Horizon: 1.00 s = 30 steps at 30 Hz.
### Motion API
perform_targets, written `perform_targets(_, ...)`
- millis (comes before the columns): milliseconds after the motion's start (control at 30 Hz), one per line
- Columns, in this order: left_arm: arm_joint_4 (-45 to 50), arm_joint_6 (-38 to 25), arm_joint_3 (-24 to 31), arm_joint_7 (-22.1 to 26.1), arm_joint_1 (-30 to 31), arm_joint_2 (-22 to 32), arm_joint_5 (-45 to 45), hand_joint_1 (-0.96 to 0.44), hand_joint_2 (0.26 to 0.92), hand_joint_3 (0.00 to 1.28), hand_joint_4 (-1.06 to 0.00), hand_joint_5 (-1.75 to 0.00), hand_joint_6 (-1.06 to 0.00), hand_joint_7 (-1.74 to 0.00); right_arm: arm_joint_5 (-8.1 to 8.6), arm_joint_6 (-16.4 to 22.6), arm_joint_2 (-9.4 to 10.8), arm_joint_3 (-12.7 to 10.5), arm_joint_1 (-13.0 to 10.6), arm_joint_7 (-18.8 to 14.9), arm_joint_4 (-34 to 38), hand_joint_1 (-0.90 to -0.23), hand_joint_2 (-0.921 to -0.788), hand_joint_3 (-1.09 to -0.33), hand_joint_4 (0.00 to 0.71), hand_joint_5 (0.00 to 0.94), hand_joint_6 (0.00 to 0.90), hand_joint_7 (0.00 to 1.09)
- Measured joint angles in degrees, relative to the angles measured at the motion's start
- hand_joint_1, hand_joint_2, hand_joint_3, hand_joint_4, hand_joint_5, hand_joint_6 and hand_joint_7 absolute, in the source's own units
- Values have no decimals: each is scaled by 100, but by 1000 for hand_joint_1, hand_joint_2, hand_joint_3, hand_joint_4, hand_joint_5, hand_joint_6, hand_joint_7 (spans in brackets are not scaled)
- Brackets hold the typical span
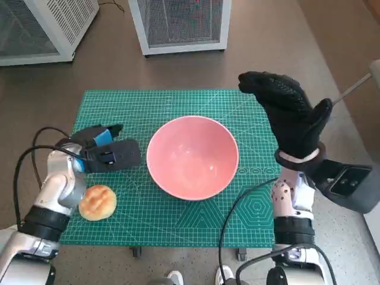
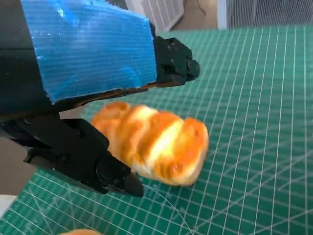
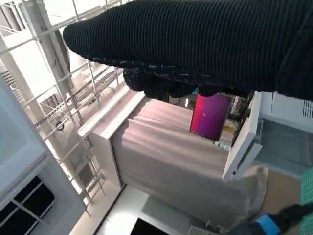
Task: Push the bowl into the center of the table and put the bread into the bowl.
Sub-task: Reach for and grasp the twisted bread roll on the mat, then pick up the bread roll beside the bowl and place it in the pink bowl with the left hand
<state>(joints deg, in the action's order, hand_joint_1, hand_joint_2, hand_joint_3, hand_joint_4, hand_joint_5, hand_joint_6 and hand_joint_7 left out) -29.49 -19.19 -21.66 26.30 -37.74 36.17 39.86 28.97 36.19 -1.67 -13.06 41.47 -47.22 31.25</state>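
Observation:
The pink bowl (image 1: pixel 192 157) stands empty in the middle of the green cutting mat (image 1: pixel 178 101). My left hand (image 1: pixel 107 151) hovers just left of the bowl. In the left wrist view a golden ridged bread (image 2: pixel 156 142) sits between its black fingers (image 2: pixel 171 63) and thumb, but the hand does not grip it. The head view hides that bread under the hand. A second round bread roll (image 1: pixel 97 202) lies on the mat beside my left forearm. My right hand (image 1: pixel 291 116) is raised over the mat's right edge, fingers together, holding nothing.
Two white mesh-fronted units (image 1: pixel 181 24) stand on the floor behind the table. Black cables loop beside both forearms. Someone's white shoes (image 1: pixel 175 277) show at the table's near edge. The right wrist view shows mostly the glove (image 3: pixel 195 44) and room fittings.

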Motion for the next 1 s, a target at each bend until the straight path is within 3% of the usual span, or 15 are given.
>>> perform_targets(467,-1206,482,-202,-483,-373,-216,14,-97,783,16,-266,-38,-387,-68,-10,-8,-36,68,-69,93,-50,-603,-921,-632,249,0,325,6)
perform_targets(667,-1810,678,-283,-855,-613,-320,37,-54,827,25,-542,-89,-536,-98,-9,-10,-43,89,-111,104,-96,-611,-921,-631,249,0,326,7)
perform_targets(700,-1909,701,-294,-906,-655,-331,40,96,861,53,-580,-509,-598,-138,-9,-11,-44,92,-116,104,-102,-612,-921,-631,249,1,326,7)
perform_targets(733,-2011,728,-311,-968,-701,-345,42,149,873,67,-588,-665,-610,-173,-7,-15,-46,95,-123,104,-110,-612,-921,-631,250,1,326,7)
perform_targets(800,-2179,771,-342,-1063,-776,-373,45,276,901,81,-629,-1013,-596,-471,-3,-24,-52,95,-135,104,-128,-607,-921,-633,250,1,326,7)
perform_targets(833,-2257,791,-361,-1118,-807,-386,50,294,905,83,-636,-1061,-589,-522,-3,-27,-55,97,-142,104,-140,-606,-921,-633,250,1,326,7)
perform_targets(900,-2404,829,-394,-1218,-861,-403,56,120,914,109,-643,-1217,-566,-881,-4,-30,-56,100,-161,104,-164,-594,-921,-635,249,0,326,7)
perform_targets(1000,-2523,885,-436,-1345,-897,-406,57,40,918,125,-621,-1302,-567,-1056,-3,-39,-61,104,-186,106,-198,-590,-921,-636,249,0,325,6)
